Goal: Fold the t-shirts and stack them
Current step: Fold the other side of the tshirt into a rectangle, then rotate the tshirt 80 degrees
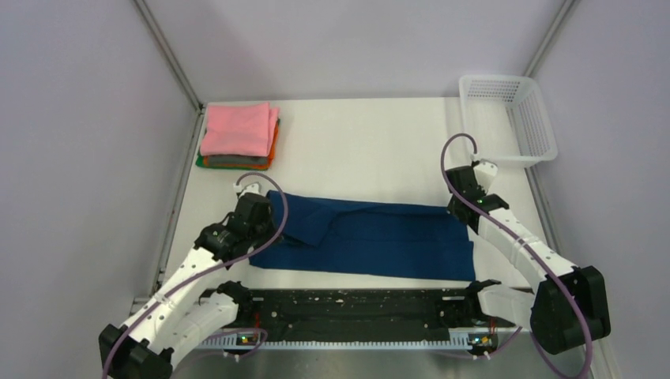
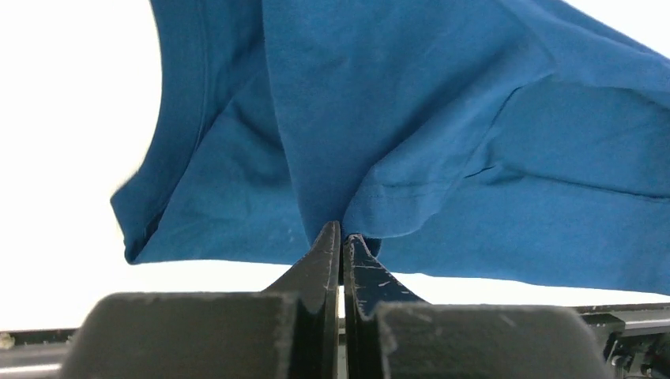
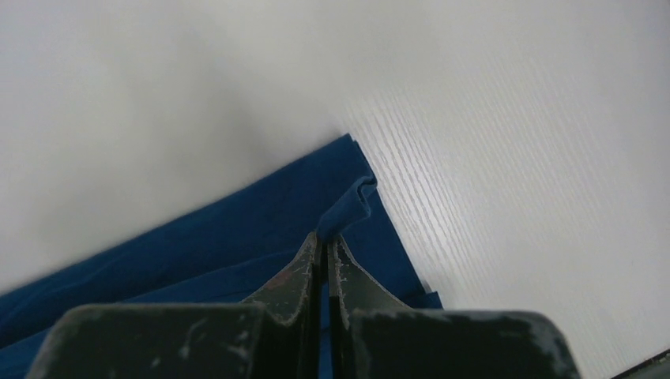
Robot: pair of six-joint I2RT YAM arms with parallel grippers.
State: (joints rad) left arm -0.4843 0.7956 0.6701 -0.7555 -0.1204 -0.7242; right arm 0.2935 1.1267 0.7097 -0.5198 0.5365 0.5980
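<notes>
Pinching navy t-shirt at opposite ends, left claw, right claw.

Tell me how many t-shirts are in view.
4 sure: the blue t-shirt spread across the near side; pink t-shirt, orange t-shirt and green t-shirt stacked far left. A grey layer there may be a fifth.

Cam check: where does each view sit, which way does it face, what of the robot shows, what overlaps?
Top external: above and behind the bases, looking down on the table; both arms show.
Left wrist: on the left arm, looking along the left tool, shut on the blue t-shirt.
Right wrist: on the right arm, looking along the right tool, shut on that shirt's edge.
Shared: all three see the blue t-shirt.
</notes>
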